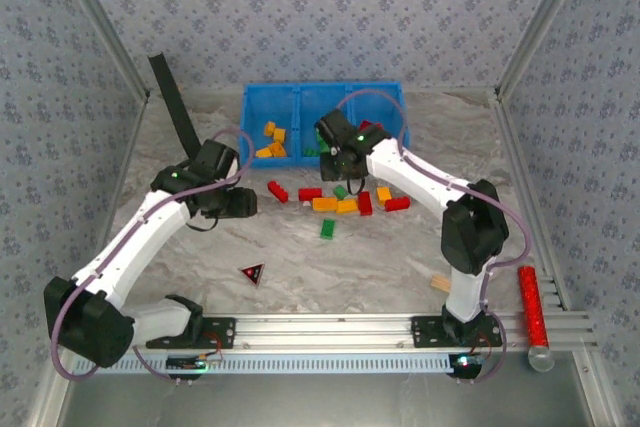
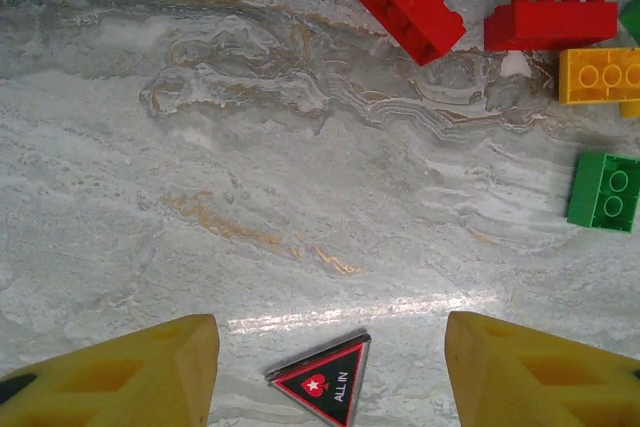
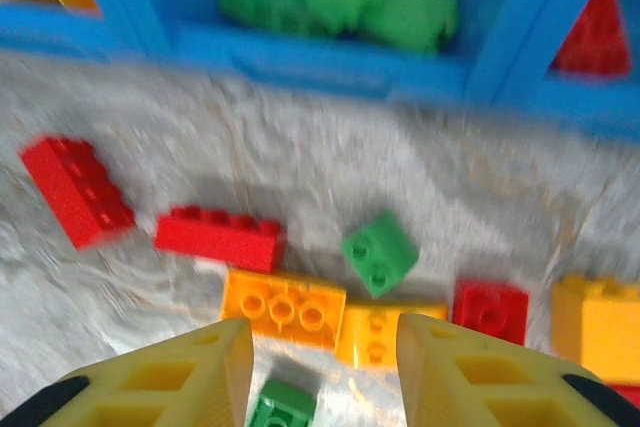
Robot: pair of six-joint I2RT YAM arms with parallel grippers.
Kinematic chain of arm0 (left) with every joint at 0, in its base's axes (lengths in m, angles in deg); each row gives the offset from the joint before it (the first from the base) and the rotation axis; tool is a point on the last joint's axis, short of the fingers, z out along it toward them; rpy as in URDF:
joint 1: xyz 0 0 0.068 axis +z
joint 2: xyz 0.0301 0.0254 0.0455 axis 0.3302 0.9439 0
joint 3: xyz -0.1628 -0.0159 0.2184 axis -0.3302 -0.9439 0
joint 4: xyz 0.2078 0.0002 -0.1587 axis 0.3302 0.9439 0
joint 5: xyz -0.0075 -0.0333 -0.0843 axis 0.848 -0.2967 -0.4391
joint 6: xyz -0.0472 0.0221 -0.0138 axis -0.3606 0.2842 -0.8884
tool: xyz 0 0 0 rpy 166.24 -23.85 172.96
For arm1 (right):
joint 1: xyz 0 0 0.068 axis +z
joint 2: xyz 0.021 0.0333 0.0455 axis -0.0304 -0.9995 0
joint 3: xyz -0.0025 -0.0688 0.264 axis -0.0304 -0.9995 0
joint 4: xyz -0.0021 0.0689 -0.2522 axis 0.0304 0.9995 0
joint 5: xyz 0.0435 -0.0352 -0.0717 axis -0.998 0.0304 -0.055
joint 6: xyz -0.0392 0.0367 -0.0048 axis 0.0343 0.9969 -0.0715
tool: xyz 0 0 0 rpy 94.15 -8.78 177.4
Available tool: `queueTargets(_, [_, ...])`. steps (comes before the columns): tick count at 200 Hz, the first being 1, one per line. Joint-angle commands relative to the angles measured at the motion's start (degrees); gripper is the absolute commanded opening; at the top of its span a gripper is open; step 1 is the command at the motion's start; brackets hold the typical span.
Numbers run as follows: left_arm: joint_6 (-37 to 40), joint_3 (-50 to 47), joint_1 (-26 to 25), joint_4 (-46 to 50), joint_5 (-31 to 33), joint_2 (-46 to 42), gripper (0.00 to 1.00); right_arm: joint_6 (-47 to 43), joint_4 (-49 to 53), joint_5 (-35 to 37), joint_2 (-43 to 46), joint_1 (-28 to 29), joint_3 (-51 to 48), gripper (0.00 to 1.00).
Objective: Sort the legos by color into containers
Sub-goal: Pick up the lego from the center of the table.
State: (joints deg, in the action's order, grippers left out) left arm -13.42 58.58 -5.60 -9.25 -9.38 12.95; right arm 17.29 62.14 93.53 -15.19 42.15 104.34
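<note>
Several legos (image 3: 283, 307) are seen loose on the bench (image 3: 150, 107), just ahead of the right hand (image 3: 322, 332), whose fingers are held apart w/ nothing between. Green ones are seen in the mid compartment of the blue bin (image 3: 330, 59) beyond. The left hand (image 2: 328, 332) is also held apart & empty over bare bench. Red, orange & green bricks lie ahead, toward the upper right of its view, and a triangle token (image 2: 322, 379) is seen between its fingers.
</note>
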Motion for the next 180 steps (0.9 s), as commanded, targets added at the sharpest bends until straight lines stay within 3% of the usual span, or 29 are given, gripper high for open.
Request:
queueTargets(1, [-1.29, 1.24, -0.60, 1.37, -0.43, -1.04, 0.61, 5.95, 0.14, -1.84, 3.78, 1.73, -7.36, 0.57])
queueTargets(22, [-0.78, 2.11, -0.95, 1.66, -0.69, -0.46, 0.62, 11.89, -2.88, -2.43, 6.18, 3.69, -13.91, 0.73])
queueTargets(74, [0.03, 2.79, -1.09, 1.50, -1.67, 0.51, 0.62, 18.37, -9.02, -3.22, 4.95, 7.80, -19.88, 0.79])
queueTargets(180, [0.21, 2.10, -1.22, 1.12, -2.28, 0.29, 0.62, 19.60, -12.88, -4.44, -3.21, 8.90, -19.83, 0.57])
